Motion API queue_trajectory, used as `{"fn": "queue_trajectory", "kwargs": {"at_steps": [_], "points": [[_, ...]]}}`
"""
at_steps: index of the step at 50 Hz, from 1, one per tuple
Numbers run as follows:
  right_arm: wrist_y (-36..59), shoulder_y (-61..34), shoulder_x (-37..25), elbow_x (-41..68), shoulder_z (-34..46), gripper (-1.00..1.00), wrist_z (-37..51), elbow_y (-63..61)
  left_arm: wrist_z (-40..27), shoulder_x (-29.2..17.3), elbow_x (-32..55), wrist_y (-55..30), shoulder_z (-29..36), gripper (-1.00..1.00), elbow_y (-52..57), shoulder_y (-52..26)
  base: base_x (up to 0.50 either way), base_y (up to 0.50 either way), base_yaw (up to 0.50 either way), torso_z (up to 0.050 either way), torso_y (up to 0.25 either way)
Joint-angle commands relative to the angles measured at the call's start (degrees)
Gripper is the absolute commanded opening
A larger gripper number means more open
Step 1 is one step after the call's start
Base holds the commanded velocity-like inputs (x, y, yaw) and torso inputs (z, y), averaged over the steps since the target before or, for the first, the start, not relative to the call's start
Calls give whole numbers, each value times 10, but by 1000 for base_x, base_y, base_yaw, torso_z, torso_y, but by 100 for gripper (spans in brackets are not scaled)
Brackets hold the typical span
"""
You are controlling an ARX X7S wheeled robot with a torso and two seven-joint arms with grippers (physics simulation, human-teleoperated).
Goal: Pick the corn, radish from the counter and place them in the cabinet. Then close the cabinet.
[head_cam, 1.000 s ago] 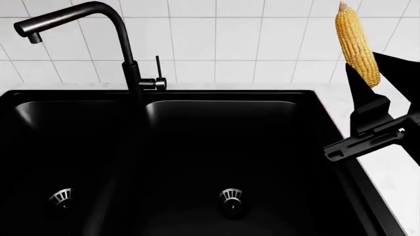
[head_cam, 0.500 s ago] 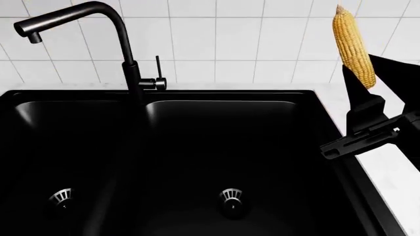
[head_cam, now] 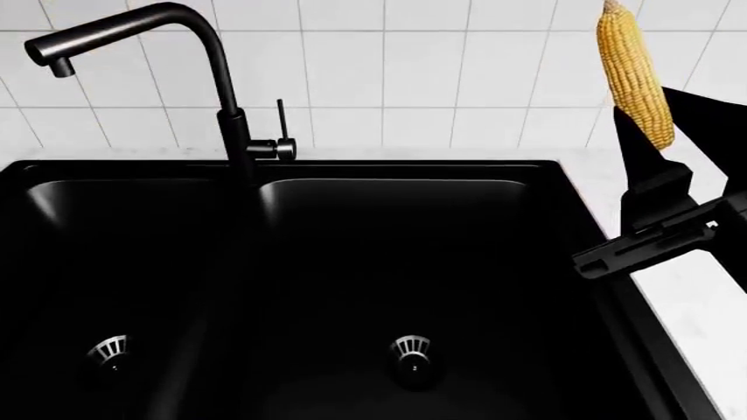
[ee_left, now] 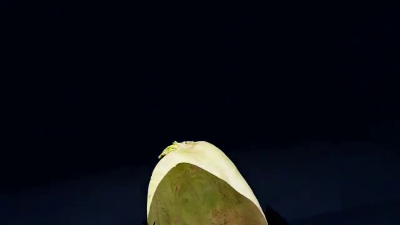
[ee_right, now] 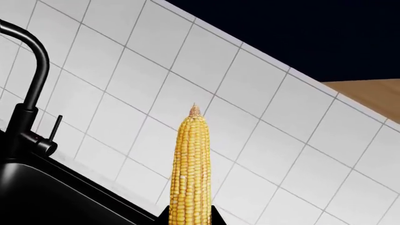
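Both vegetables lifted off the desk, ready for the cabinet.

The right gripper (head_cam: 649, 166) has its jaws clamped on the corn's (head_cam: 634, 72) thick end, the tip pointing up before the tiled wall (head_cam: 386, 70), beside the black double sink (head_cam: 292, 280). In the left wrist view the radish (ee_left: 198, 187) fills the foreground, apparently held, though those jaws are out of sight.
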State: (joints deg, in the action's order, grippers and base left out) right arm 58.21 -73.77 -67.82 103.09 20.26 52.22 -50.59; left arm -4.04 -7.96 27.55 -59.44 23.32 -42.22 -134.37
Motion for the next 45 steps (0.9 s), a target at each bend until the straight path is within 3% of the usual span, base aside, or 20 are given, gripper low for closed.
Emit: {"fn": "queue_trajectory", "kwargs": {"at_steps": [1, 12, 13, 28, 37, 45], "points": [[1, -3, -4, -9, -9, -100, -4, 0, 78, 69, -315, -7, -158, -100, -116, -6, 0, 0, 0, 0, 0], [9, -13, 3, -6, -3, -100, 2, 4, 80, 69, -394, 18, -204, -100, -168, -6, 0, 0, 0, 0, 1], [9, -13, 3, -6, -3, -100, 2, 4, 80, 70, -396, 17, -205, 100, -169, -6, 0, 0, 0, 10, 0], [4, -3, -6, -11, -10, -100, -6, -1, 115, 76, -354, 11, -175, 100, -104, -5, 0, 0, 0, 0, 1], [8, -11, -7, -4, -10, -100, -4, -3, 148, 64, -328, 6, -137, 100, 105, 42, 0, 0, 0, 0, 0], [7, -11, -11, -3, -13, -100, -5, -3, 158, 66, -288, -30, -169, 100, 219, 54, 0, 0, 0, 0, 0]]}}
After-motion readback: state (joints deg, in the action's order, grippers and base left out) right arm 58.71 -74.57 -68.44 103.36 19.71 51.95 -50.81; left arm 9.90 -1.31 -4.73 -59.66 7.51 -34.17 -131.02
